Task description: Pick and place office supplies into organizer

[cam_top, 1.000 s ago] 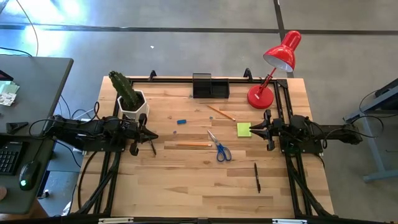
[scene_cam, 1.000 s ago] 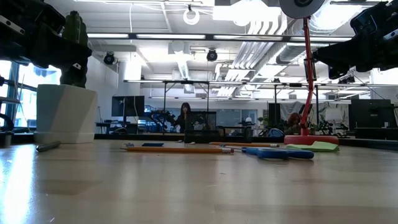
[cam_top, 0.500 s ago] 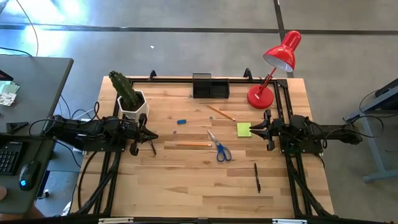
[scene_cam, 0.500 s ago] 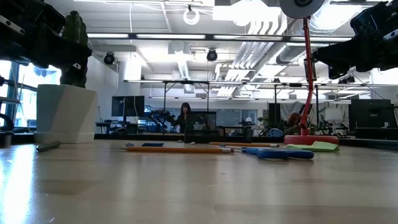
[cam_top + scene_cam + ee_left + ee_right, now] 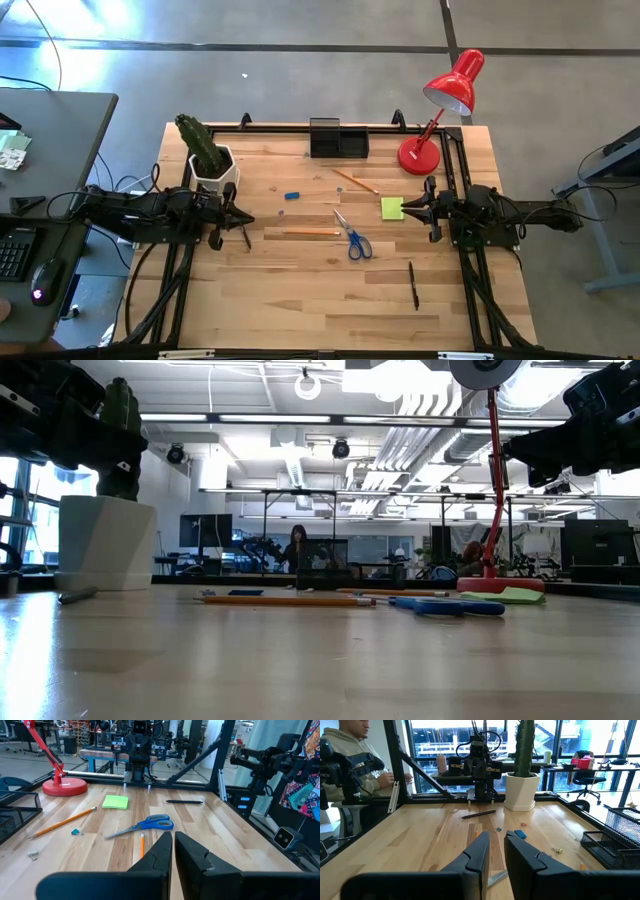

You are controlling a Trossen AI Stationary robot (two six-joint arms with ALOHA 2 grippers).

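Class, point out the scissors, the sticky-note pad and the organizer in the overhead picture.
scissors (image 5: 352, 236), high view, on the pivot above the blue handles.
sticky-note pad (image 5: 392, 208), high view, middle of its top sheet.
organizer (image 5: 338, 139), high view, on its black rim.

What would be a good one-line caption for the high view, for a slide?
Before picking: both hands, left and right, wait at the table's sides, with scissors, pencils and sticky-note pad loose before the black organizer.

table (image 5: 300, 290) | organizer (image 5: 338, 139) | scissors (image 5: 350, 236) | pencils (image 5: 310, 233) | pens (image 5: 413, 285) | sticky-note pad (image 5: 392, 208) | lamp (image 5: 420, 155)
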